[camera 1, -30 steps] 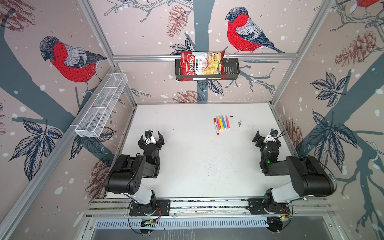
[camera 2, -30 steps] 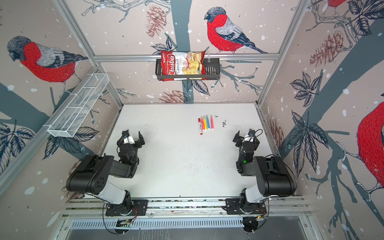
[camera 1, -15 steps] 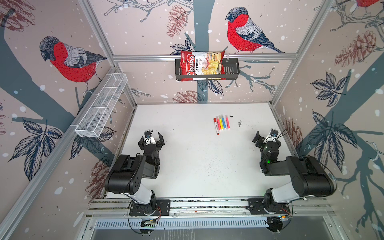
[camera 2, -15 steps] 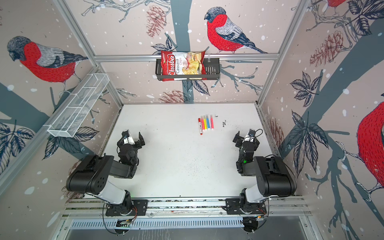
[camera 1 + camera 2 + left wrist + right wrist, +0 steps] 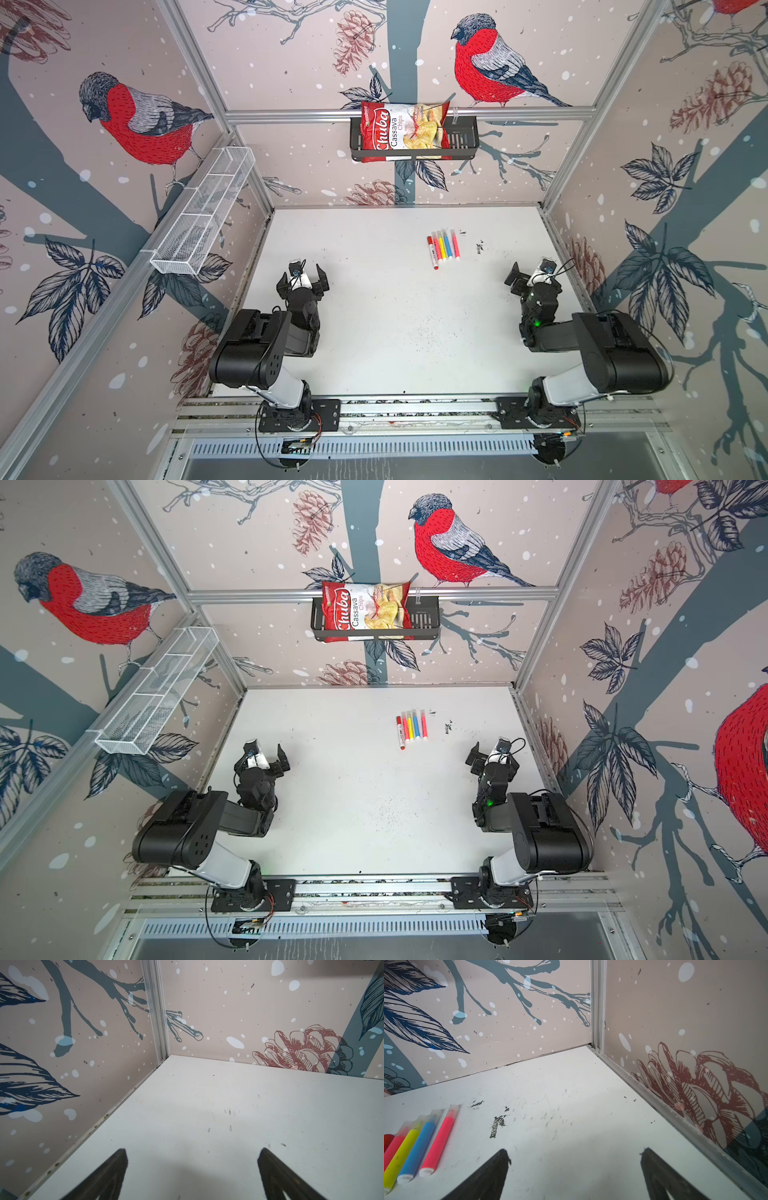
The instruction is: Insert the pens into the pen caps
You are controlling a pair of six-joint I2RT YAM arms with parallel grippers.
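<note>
Spread and empty: left tool (image 5: 192,1151), right tool (image 5: 574,1152). Pens (image 5: 443,248) lie in a close row on the table (image 5: 395,332), ahead of the right tool; pen caps (image 5: 436,1113) apparently already on. Risk: a finger wedging between the barrels scatters the neighbouring pens.

Pink, yellow, blue pens (image 5: 442,248); white table (image 5: 395,316)

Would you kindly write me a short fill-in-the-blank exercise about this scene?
The pens lie in a row of ___. The ___ pen lies between the yellow pen and a pink pen. The left end effector and right end effector both stand ___, holding nothing.
Missing words: five; blue; open.
</note>
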